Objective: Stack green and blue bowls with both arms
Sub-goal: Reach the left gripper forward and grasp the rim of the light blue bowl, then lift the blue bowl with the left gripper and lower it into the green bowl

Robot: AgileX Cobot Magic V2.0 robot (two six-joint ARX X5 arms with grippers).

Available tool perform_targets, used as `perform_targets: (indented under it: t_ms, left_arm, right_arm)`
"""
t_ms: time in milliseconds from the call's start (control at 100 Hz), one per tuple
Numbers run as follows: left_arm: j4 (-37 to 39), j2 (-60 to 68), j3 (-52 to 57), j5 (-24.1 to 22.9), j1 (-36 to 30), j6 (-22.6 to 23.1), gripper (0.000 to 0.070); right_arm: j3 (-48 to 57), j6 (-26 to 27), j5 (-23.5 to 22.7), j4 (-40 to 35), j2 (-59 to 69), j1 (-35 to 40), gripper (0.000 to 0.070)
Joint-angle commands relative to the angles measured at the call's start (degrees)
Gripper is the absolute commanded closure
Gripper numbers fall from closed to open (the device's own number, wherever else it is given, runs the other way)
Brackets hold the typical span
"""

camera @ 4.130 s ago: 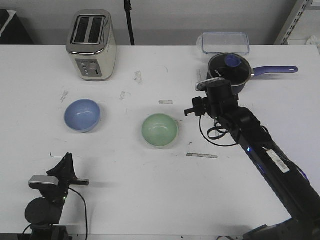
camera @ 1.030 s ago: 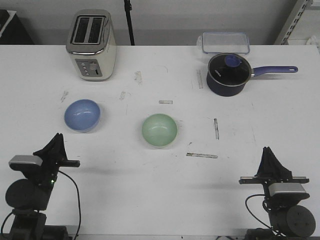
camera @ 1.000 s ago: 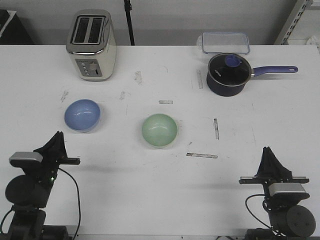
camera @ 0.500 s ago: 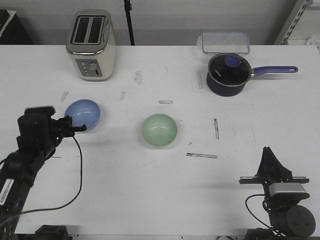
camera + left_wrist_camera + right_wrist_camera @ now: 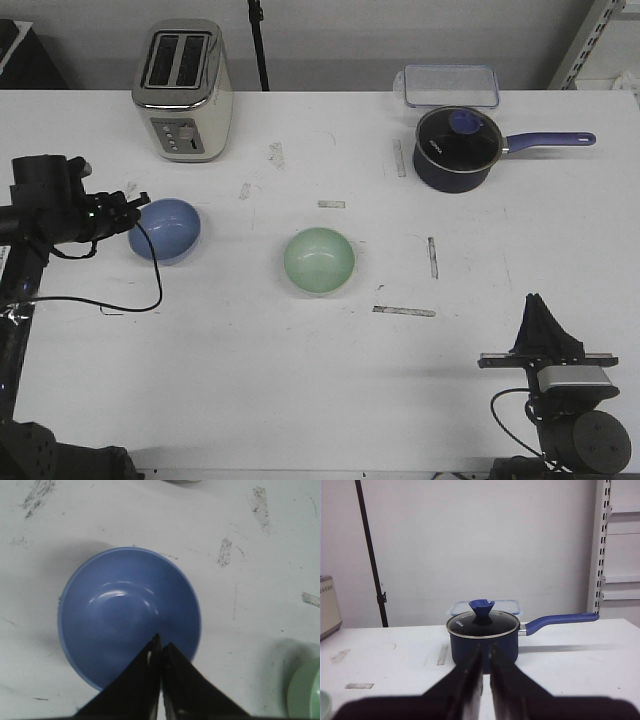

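Jaws of the left gripper are clenched, the two fingers meeting tip to tip with nothing between them; the wrist view shows the tips over the inner wall of the blue bowl. Whether they touch the bowl's surface cannot be told. In the front view the left gripper sits at the bowl's 9 o'clock rim, reaching in from the left arm, whose black cable loops down onto the counter.

Jaws of the right gripper are nearly clenched, only a thin slit between the fingers, grasping nothing. In the front view the right gripper is parked at the near right edge of the counter, pointing away from the robot, well apart from both bowls.

The blue bowl stands upright on the left part of the counter. The green bowl stands upright near the counter's centre, at roughly 3 o'clock from the blue bowl and apart from it; the two are not stacked. Only its rim shows in the left wrist view.

A dark blue saucepan with a glass lid and a long handle pointing to 3 o'clock stands at the far right, straight ahead of the right gripper in its wrist view. Just behind it lies a clear lidded container. A cream toaster stands at the far left, at 12 o'clock from the blue bowl. Scuffs and strips of tape mark the counter.
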Motion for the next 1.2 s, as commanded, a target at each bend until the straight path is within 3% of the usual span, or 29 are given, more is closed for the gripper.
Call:
perform_targets:
  t_ms: [0, 50, 170, 430, 870, 1190]
  left_arm:
    - [-0.4, 2.0, 1.2, 0.7, 1.6, -0.5, 0.0692]
    - [-0.7, 3.2, 1.2, 0.7, 2.8, -0.5, 0.0656]
    - [-0.8, 5.5, 1.1, -0.1, 5.1, -0.3, 0.0441]
    - [-0.6, 10.6, 1.1, -2.4, 6.3, 0.7, 0.0239]
    - [0.9, 18.3, 1.1, -4.5, 3.4, 0.6, 0.0275]
    - [1.8, 20.6, 1.1, -6.6, 1.3, 0.4, 0.0577]
  right_arm:
    - [0.1, 0.7, 0.0, 0.6, -0.2, 0.0, 0.0685]
    - [0.1, 0.7, 0.0, 0.6, -0.2, 0.1, 0.0685]
    - [0.1, 0.7, 0.0, 0.6, -0.2, 0.1, 0.0685]
    - [0.1, 0.7, 0.0, 0.6, -0.2, 0.1, 0.0685]
    - [0.1, 0.7, 0.0, 0.6, -0.2, 0.1, 0.0685]
    - [0.1, 0.7, 0.0, 0.6, -0.2, 0.1, 0.0685]
